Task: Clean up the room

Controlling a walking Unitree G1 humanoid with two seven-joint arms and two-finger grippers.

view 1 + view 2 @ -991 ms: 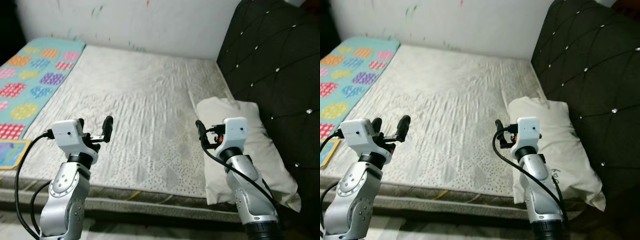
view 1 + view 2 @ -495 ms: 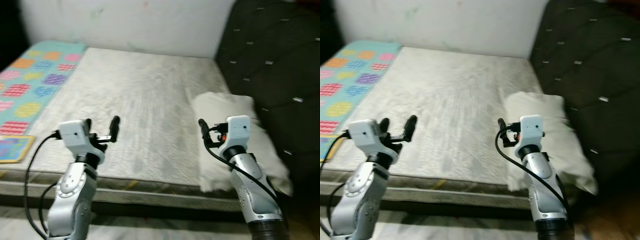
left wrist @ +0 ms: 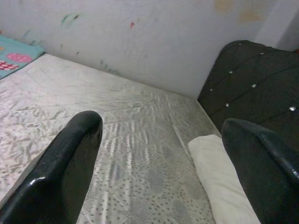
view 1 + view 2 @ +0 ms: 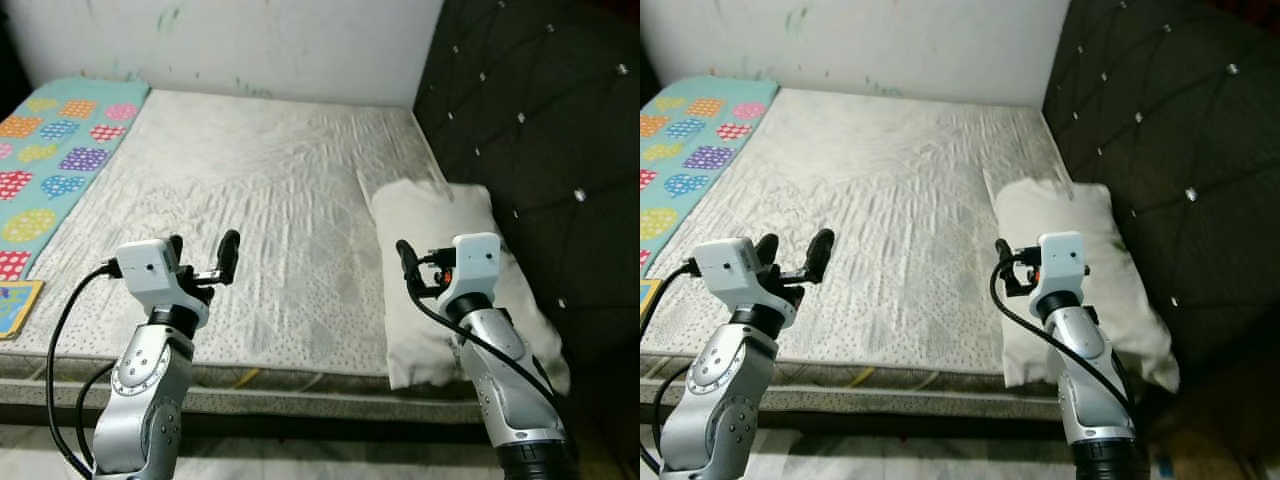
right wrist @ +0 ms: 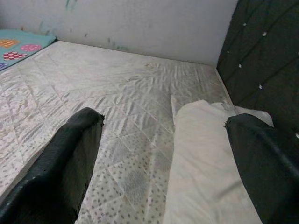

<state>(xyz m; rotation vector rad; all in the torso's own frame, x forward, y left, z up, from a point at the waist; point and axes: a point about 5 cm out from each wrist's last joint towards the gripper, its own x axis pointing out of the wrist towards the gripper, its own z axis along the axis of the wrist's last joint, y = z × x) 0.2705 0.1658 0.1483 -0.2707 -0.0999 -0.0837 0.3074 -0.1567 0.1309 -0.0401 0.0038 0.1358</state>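
Note:
A bed with a grey-white quilted mattress lies in front of me. A white pillow rests on its right side, against a black tufted headboard. My left gripper is held over the front left part of the mattress, open, with nothing between its fingers. Over the pillow's front left edge my right gripper is also open and empty. In the right wrist view the pillow lies just ahead of it.
A turquoise cloth with coloured dotted circles covers the bed's left side. A small colourful flat item lies at the front left edge. A marked white wall stands behind the bed. The mattress's front edge is just below my arms.
The whole view has shifted, so the camera moved; the blur of half a second ago is gone. Both arms keep the same pose and both grippers stay open.

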